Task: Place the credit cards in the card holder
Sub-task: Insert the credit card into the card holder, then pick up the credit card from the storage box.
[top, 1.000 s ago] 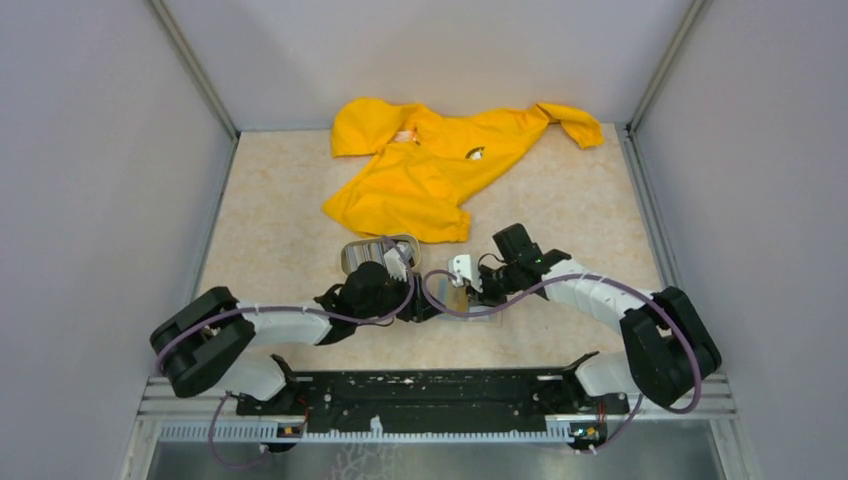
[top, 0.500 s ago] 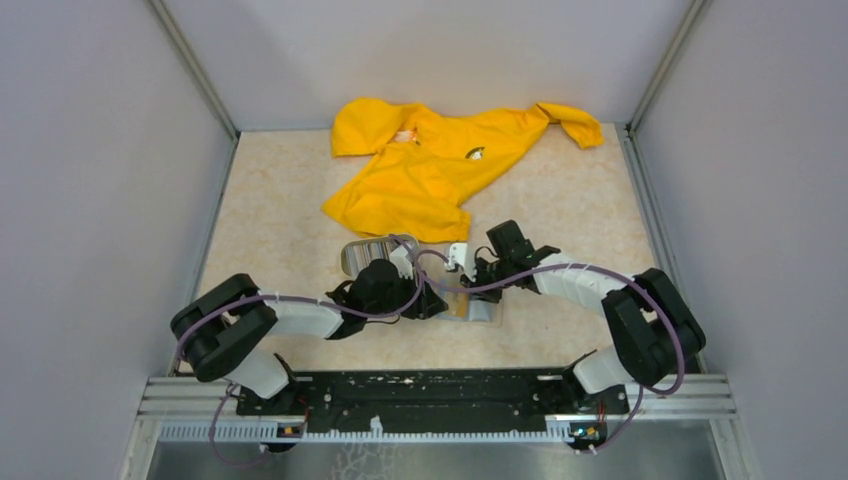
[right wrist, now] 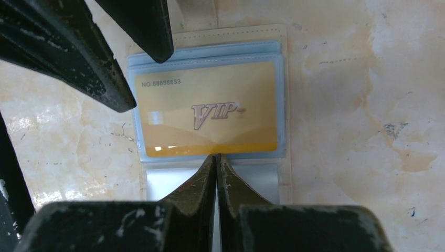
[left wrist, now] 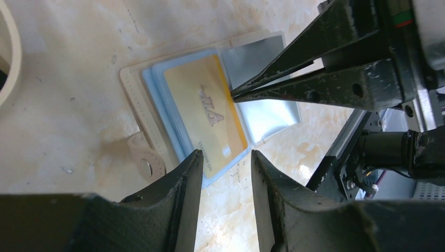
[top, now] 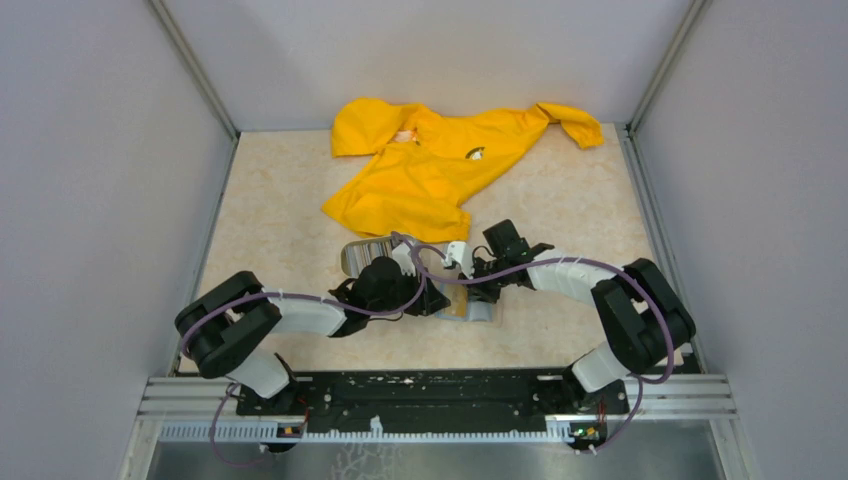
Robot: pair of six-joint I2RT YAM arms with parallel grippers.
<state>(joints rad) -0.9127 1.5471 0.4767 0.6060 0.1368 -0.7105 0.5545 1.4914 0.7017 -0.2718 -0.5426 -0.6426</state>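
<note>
The tan card holder [left wrist: 132, 89] lies open on the table, bluish clear pockets up; it also shows in the top view [top: 478, 310]. A gold "VIP" card [right wrist: 210, 110] sits in its top pocket [left wrist: 207, 113]. My right gripper [right wrist: 216, 156] is shut, its tips touching the gold card's near edge over an empty clear pocket [right wrist: 262, 181]. My left gripper [left wrist: 225, 155] is open and empty, its fingertips [right wrist: 157, 37] at the holder's opposite edge by the snap tab [left wrist: 144, 165]. A striped stack of cards [top: 365, 253] lies in the oval tray behind the left gripper.
The beige oval tray [top: 408, 240] stands just behind the two grippers; its rim shows in the left wrist view [left wrist: 11, 52]. A yellow garment [top: 430, 170] lies spread at the back of the table. Grey walls close in both sides.
My right arm has folded inward and its gripper has lowered onto the card holder. My left arm has shifted a little to the right.
</note>
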